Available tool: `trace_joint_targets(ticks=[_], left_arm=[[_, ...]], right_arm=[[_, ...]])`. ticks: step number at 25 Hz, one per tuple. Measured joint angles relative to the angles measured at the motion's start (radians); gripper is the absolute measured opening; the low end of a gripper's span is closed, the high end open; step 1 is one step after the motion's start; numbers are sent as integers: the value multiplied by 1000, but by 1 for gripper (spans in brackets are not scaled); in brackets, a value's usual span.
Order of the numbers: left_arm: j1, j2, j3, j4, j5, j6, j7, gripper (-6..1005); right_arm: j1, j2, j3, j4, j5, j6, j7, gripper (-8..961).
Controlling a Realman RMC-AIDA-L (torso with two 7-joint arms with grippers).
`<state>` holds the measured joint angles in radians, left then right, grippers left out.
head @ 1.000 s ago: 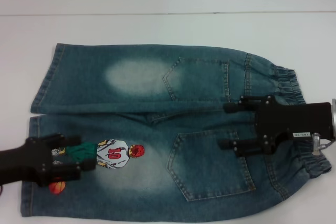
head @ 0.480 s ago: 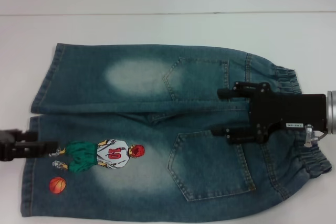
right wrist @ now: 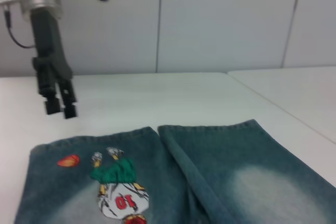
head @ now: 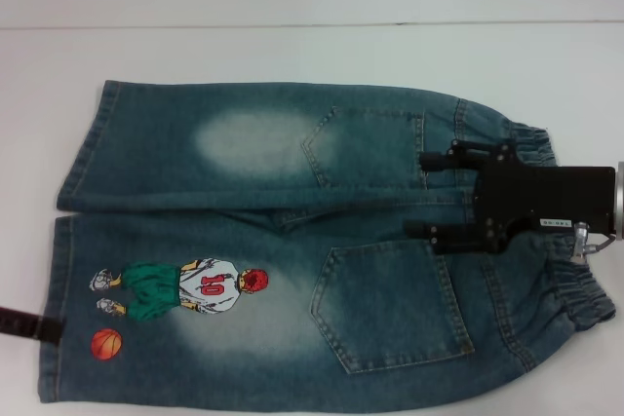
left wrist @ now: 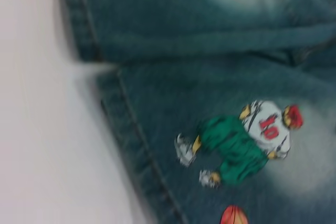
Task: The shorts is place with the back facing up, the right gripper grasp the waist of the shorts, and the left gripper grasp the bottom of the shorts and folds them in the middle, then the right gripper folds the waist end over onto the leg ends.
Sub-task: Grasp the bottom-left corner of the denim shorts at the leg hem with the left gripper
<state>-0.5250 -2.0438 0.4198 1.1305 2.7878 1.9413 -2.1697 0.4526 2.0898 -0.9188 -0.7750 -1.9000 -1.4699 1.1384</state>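
The shorts (head: pixel 292 241) lie flat on the white table with the back up, both patch pockets showing. The waist (head: pixel 575 294) is at the right. The leg ends (head: pixel 60 270) are at the left, with the cartoon print (head: pixel 185 289) on the near leg. My right gripper (head: pixel 425 195) hovers open over the pocket area, just inside the waistband, holding nothing. Only a dark sliver of my left gripper (head: pixel 19 322) shows at the left edge. In the right wrist view the left gripper (right wrist: pixel 60 109) hangs above bare table beyond the leg hems (right wrist: pixel 147 129), fingers apart and empty. The left wrist view shows the hem (left wrist: pixel 131 145) and print (left wrist: pixel 247 142).
The white table (head: pixel 312 56) runs around the shorts, with a second white table surface behind its far edge. The second table surface (right wrist: pixel 294 93) also shows in the right wrist view.
My left gripper drew back leftward off the cartoon print and past the leg hem, almost out of the head view. My right gripper shifted toward the far side over the waist area.
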Motion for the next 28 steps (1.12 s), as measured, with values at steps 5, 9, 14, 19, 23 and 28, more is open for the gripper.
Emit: trace_joint_targets(ticks=[5, 9, 14, 19, 23, 28], left_arm=[[-13, 5, 24, -6, 65, 14, -41, 871], [-6, 5, 30, -9, 68, 12, -46, 831], [4, -4, 63, -30, 69, 3, -51, 803], [15, -14, 94, -42, 70, -19, -50, 803], [16, -16, 108, -67, 70, -32, -47, 804], [16, -19, 146, -78, 70, -54, -50, 804]], right_arm=[[-1, -2, 2, -1, -2, 19, -22, 878], [-2, -2, 3, -3, -2, 28, -23, 878], [-2, -2, 3, -4, -2, 29, -23, 878], [0, -2, 3, -4, -2, 30, -23, 878], [0, -2, 3, -4, -3, 30, -23, 878], [2, -2, 3, -4, -2, 29, -23, 878]])
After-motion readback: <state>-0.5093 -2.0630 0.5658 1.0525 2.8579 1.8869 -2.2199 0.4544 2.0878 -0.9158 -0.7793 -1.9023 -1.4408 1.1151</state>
